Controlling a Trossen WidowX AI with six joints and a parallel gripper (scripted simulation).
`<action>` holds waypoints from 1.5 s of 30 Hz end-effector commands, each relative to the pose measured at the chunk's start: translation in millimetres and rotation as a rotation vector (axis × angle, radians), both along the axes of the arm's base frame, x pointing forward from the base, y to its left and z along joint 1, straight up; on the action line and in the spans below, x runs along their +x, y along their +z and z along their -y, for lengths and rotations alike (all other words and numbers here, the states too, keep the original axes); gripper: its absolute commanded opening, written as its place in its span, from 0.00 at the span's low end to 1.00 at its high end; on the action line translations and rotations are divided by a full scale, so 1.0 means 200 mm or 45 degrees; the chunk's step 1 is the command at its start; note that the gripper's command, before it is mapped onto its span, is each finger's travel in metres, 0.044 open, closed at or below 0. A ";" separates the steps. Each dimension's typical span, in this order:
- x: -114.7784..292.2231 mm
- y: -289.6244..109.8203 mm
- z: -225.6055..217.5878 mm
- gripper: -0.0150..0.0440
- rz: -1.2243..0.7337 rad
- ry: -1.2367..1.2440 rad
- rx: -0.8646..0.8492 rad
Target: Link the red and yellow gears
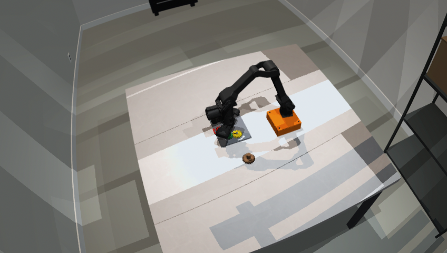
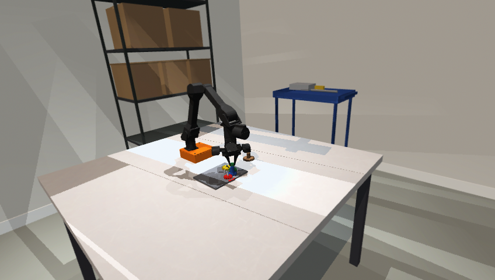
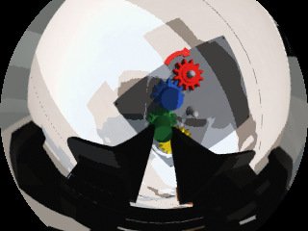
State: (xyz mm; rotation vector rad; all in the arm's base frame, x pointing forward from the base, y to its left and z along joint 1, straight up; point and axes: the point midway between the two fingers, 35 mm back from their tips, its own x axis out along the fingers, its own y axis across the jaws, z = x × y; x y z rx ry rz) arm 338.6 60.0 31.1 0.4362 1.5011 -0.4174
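a black gripper (image 2: pixel 232 164) (image 3: pixel 162 129), narrowly parted and clamped on the green gear (image 2: pixel 234 169) (image 3: pixel 163 129), lines it up beside the blue gear (image 2: pixel 232 171) (image 3: pixel 170 97), apparently to link red (image 1: pixel 216 130) (image 2: pixel 227 177) (image 3: pixel 188 74) with yellow (image 1: pixel 236 134) (image 2: pixel 225 167) (image 3: pixel 166 146)

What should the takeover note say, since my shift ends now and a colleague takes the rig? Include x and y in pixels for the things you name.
Gripper (image 2: pixel 232 164) (image 3: pixel 162 129): shut on the green toothed gear (image 3: pixel 162 116), over the grey flat board (image 1: pixel 243 127) (image 2: pixel 208 179) (image 3: pixel 218 113).
On the board: red toothed gear (image 2: pixel 227 177) (image 3: pixel 188 74), blue toothed gear (image 2: pixel 232 171) (image 3: pixel 171 97), yellow toothed gear (image 1: pixel 236 134) (image 2: pixel 225 167).
On the table: brown toothed gear (image 1: pixel 248 158) (image 2: pixel 248 158).
Done: blue placed beside red.
Left: confirm green sits flat and meshes, release, move the arm away.
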 end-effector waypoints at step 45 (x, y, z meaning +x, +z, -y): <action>-0.01 0.01 0.00 0.49 -0.001 -0.179 0.007</action>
